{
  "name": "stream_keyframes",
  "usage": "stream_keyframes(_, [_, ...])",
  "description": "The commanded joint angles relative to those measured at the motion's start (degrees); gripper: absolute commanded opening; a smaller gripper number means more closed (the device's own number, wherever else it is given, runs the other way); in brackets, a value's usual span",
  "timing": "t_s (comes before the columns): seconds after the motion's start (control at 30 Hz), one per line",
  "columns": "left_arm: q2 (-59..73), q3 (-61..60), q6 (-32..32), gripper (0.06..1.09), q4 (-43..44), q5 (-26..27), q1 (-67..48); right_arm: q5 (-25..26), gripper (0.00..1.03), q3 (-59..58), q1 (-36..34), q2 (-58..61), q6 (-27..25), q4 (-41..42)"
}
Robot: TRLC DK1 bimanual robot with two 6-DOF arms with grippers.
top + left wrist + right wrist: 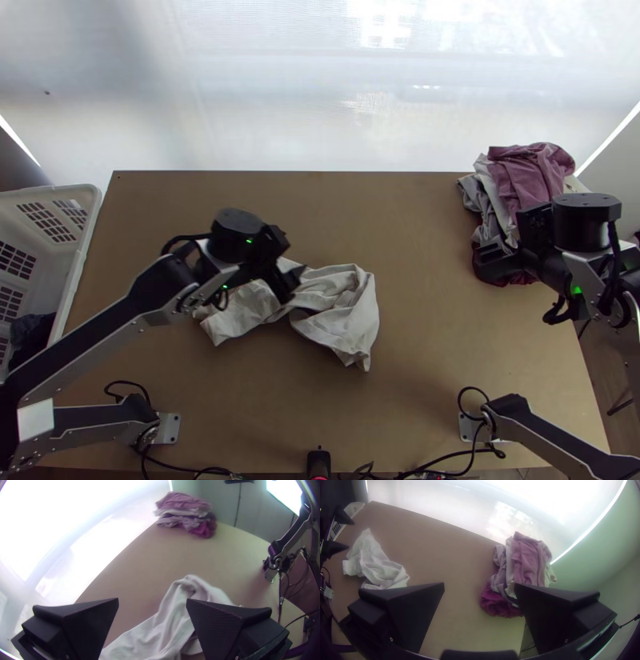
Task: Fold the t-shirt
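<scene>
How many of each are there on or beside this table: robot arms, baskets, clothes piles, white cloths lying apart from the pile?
Robot arms, left and right: 2
Basket: 1
Clothes pile: 1
Bunched white cloth: 1
Total: 5

Parted end effector [504,242], bunched white t-shirt [381,570], pink-purple clothes heap [528,560]

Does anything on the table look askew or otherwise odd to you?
The pile of clothes at the far right corner of the table looks untidy, its layers uneven. The white cloth lies bunched, which seems normal before folding.
</scene>
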Motion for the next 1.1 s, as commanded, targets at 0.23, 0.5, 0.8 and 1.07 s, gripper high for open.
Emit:
stream_keyframes(0.23, [-18.60, -24.74, 24.70, 1.03, -6.61, 14.60, 35.77, -11.21, 0.98, -2.59, 15.20, 11.30, 4.47, 1.69])
stream_keyframes(0.5, [-15.61, -32.04, 26.11, 1.03, -1.34, 16.70, 33.58, -16.31, 0.98, -9.01, 23.64, 17.45, 4.82, 5.21])
stream_keyframes(0.8, [-10.43, -35.64, 29.80, 1.03, 3.58, 15.65, 36.92, -18.59, 0.98, -12.35, 32.78, 25.01, 4.20, 7.93])
stream_keyframes(1.07, [-9.46, -36.08, 29.80, 1.03, 5.16, 14.07, 36.30, -20.61, 0.98, -17.01, 35.68, 26.59, 4.64, 11.01])
